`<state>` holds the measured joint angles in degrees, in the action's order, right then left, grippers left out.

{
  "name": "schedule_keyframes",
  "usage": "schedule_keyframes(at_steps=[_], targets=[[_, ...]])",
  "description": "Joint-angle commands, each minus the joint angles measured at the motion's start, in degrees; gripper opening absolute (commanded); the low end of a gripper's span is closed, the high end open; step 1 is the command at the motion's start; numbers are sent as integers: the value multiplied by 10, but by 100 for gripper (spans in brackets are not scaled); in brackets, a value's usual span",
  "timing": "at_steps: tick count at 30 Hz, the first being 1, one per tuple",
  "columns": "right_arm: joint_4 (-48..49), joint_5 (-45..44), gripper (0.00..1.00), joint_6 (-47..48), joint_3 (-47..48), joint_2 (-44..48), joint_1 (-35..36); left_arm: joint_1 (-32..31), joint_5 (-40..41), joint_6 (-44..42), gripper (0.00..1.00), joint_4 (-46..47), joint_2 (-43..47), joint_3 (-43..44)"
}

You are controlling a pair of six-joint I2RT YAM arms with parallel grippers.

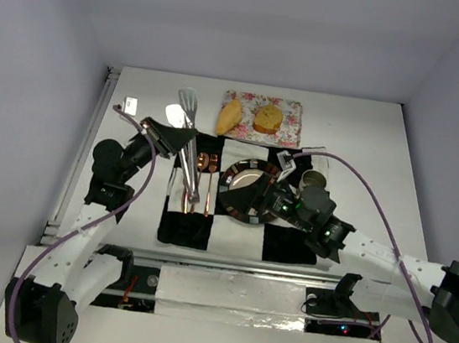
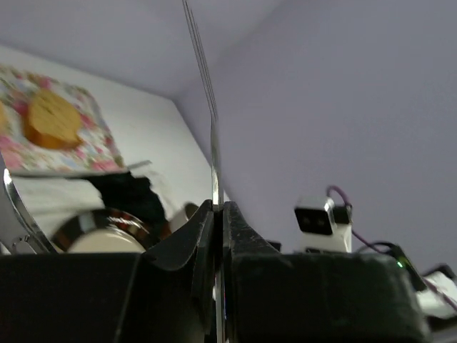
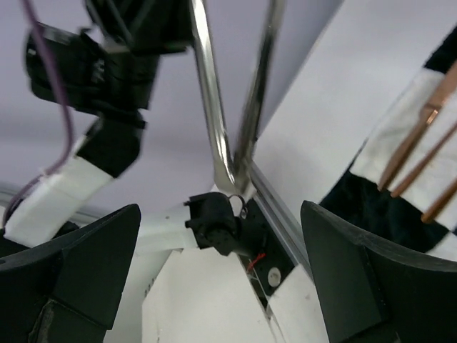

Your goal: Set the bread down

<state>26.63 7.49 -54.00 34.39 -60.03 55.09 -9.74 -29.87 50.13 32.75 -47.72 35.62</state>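
Top view: the right gripper (image 1: 239,196) hides part of the striped plate (image 1: 252,173). The bread lies on a floral mat (image 1: 292,130) at the far side, a long yellow wedge (image 1: 229,116) and a rounder, crusty brown chunk (image 1: 268,117). The left gripper (image 1: 179,138) holds steel tongs (image 1: 189,170) over a checked cloth (image 1: 184,229).

Left wrist: the fingers pinch the tongs, seen edge-on as a thin blade. The wedge is cut off at the frame edge.

Right wrist: the fingers are spread wide with nothing between them. Copper cutlery (image 3: 421,150) is blurred.
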Motion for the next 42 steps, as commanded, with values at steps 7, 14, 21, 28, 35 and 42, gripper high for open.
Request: schedule_keyframes(at_steps=[7,14,21,28,35,42], targets=[[134,-12,100,41,81,-97,41,-49,-86,227,0,356,-6,-86],[170,14,100,40,102,-149,59,-89,-78,239,0,404,-21,-92],[251,17,95,0,110,-204,59,-100,-74,274,0,475,-21,-119],[314,3,76,-38,101,-234,59,-100,-90,272,0,465,-11,-122],[269,-35,62,-30,101,-214,59,-100,-89,234,12,385,7,-120],[198,-71,58,-21,107,-183,59,-100,-100,160,55,261,28,-94]])
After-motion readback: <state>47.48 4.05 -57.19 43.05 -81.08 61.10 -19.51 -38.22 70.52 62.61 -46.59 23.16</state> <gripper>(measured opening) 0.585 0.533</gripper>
